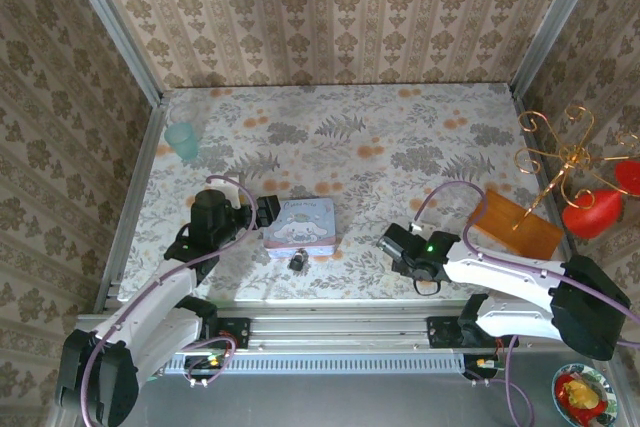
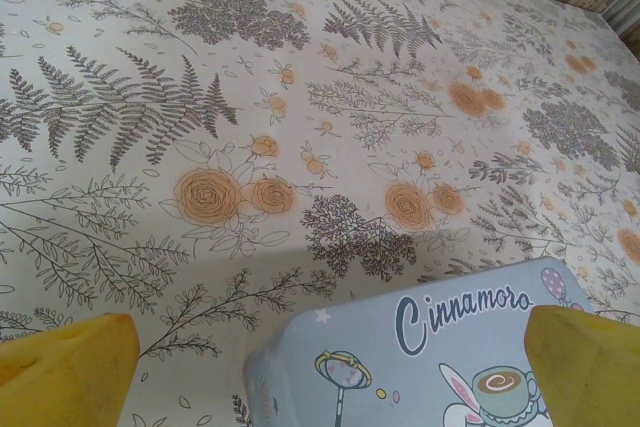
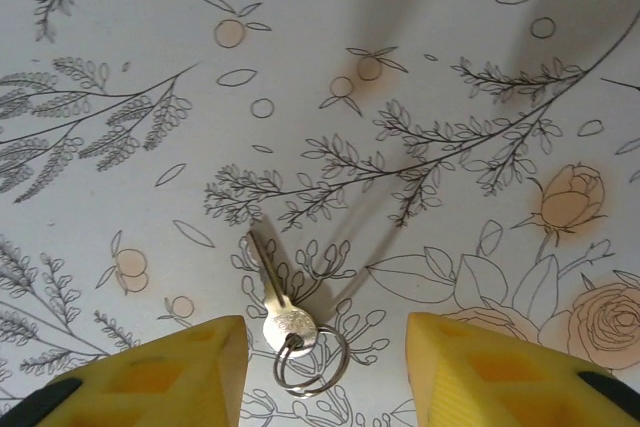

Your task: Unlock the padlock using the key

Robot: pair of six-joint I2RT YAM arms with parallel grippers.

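Fingers (image 3: 500, 367) of the right gripper (image 1: 392, 244) are standing apart over the tablecloth (image 3: 400, 97), flanking the key (image 3: 270, 287). The key is lying flat, its long axis running away from the gripper, blade pointing up and slightly left in the wrist view, ring (image 3: 312, 357) nearest the fingers. The left gripper (image 1: 265, 212) is spreading wide at one end of the blue tin (image 2: 430, 357). The padlock (image 1: 298, 261) is sitting just beside the tin's near edge, too small to show its direction. A teal cup (image 1: 183, 140) and a wooden board (image 1: 515, 225) are resting well apart.
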